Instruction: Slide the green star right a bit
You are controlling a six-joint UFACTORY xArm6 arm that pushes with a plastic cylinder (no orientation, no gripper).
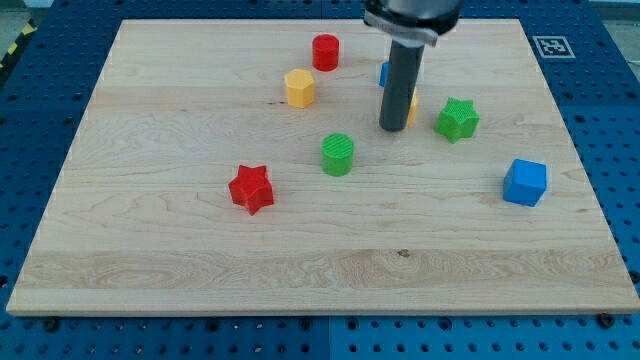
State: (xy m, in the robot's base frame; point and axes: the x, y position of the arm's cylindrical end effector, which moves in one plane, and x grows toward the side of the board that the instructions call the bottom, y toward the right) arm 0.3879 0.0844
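The green star (457, 119) lies on the wooden board (150, 250) at the view's right of centre. My tip (392, 129) rests on the board just to the star's left, a short gap apart from it. The rod hides most of a yellow block (413, 106) and a blue block (384, 72) behind it.
A green cylinder (338, 154) sits left and below my tip. A red star (251, 189) lies further left. A yellow hexagon (299, 88) and a red cylinder (325, 52) are near the top. A blue cube (525, 182) lies at the right.
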